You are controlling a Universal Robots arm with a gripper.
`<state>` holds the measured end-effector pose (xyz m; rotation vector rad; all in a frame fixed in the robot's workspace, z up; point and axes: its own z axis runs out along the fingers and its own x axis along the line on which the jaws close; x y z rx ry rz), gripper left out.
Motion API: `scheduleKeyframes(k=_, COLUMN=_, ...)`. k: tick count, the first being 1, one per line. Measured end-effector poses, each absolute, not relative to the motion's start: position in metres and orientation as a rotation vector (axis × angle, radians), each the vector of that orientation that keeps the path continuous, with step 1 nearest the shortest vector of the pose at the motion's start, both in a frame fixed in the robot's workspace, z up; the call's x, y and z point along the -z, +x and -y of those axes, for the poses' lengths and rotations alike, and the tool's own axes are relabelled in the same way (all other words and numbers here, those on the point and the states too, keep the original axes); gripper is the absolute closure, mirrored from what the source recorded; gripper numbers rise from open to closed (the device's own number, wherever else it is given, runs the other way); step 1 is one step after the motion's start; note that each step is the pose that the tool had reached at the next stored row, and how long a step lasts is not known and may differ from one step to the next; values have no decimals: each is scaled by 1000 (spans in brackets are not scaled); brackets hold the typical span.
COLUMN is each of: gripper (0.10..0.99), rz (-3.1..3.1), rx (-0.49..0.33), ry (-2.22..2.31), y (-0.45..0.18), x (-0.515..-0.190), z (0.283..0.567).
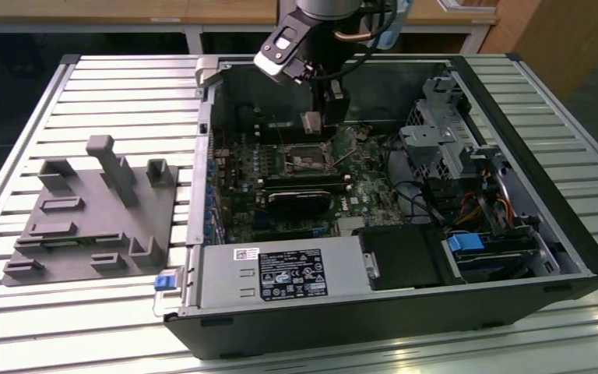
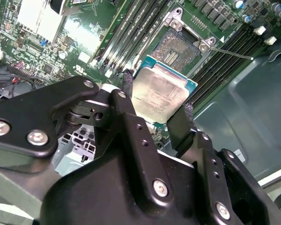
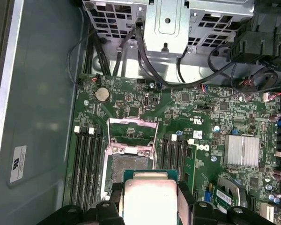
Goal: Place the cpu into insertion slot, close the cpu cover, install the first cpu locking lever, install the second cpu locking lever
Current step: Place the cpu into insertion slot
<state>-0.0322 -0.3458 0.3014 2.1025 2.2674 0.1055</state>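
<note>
Slatted tabletop [image 1: 102,86] is carrying one open PC case [image 1: 382,327]; claw [image 2: 158,96] is gripping one cpu [image 2: 165,88] near the one insertion slot [image 2: 180,47], cpu cover [image 3: 132,122] flipped up.

From my station I see a black label [image 1: 290,274] with white print on the power supply [image 1: 226,274], and a small white sticker [image 1: 247,253] beside it. I cannot read either. In the first wrist view a tall white label [image 3: 18,163] sits on the case wall [image 3: 37,93], and fine white lettering dots the motherboard [image 3: 131,101]. None of it is legible to me. I read nothing on the cpu [image 2: 161,96].
</note>
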Motion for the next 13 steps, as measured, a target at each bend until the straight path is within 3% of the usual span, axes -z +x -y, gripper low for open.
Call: scheduleKeyframes(k=13, gripper=545, rz=-2256, rx=-105, ry=2114, y=-32, x=-285, z=341)
